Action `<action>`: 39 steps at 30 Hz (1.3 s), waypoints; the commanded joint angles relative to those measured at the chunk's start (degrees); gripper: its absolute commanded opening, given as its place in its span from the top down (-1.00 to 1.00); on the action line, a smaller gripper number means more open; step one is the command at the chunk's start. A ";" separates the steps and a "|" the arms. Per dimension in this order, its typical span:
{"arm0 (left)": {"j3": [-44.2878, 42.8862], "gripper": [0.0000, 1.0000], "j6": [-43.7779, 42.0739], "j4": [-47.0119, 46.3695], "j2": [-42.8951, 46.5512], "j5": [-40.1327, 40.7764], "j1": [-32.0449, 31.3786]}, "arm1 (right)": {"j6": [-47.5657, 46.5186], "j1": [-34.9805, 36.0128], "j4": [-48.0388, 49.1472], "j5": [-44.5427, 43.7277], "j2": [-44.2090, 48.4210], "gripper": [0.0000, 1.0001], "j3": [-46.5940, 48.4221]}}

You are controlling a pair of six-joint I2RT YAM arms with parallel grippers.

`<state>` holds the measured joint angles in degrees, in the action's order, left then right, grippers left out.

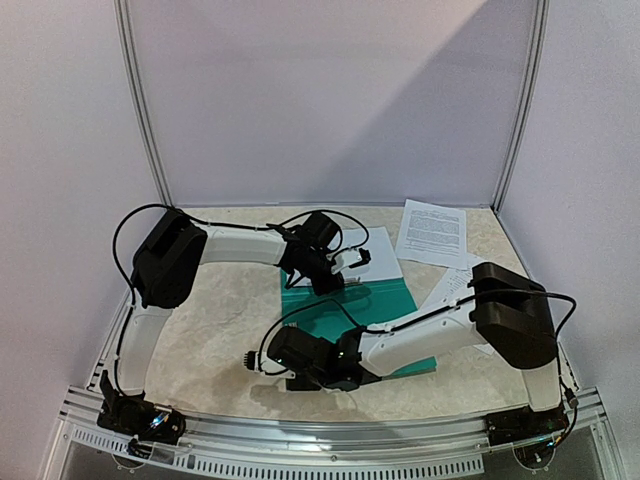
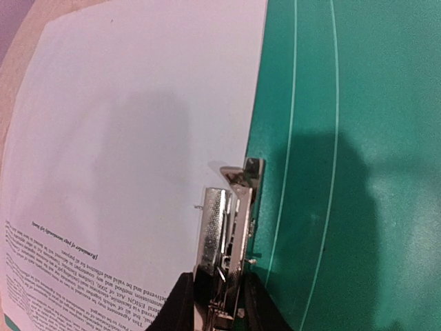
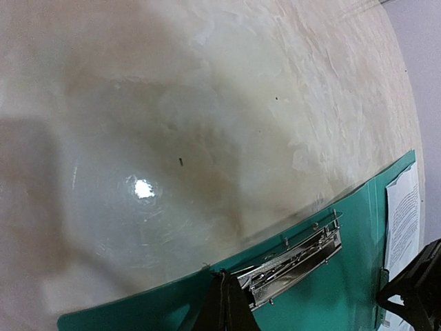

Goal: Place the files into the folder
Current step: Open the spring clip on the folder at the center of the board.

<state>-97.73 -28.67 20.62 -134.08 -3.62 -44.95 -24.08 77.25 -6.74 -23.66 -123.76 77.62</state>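
Found the folder [image 1: 388,298] lying open on the table [image 1: 225,320], one sheet [image 1: 378,248] inside. Saw the left gripper [image 2: 219,300] clenched on the metal clip [image 2: 224,221]. Saw the right gripper [image 3: 224,293] pinched closed at the folder's left edge; could not tell whether holding it. Spotted more sheets [image 1: 432,232] lying right of it.

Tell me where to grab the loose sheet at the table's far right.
Take the loose sheet by its near-left corner, coming in low from the folder side. It lies flat on the table, so likely only an edge can be pinched; that corner is apart from the other sheet by the right arm.
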 commanded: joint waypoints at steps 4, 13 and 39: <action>5.45 0.70 -0.13 18.71 -9.36 2.11 0.12 | 8.90 -4.22 -17.46 6.67 -7.49 1.00 -4.31; 5.45 0.70 0.01 18.60 -9.35 2.39 0.04 | 15.27 -6.05 -28.42 3.22 -12.84 1.00 1.81; 5.36 0.70 0.12 18.71 -9.44 2.49 0.03 | 15.69 -7.35 -14.55 4.78 -1.12 0.97 5.19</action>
<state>-98.06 -29.93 18.65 -134.61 -1.80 -44.95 -6.96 73.38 -23.51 -21.61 -126.56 88.66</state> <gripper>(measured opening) 0.185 0.008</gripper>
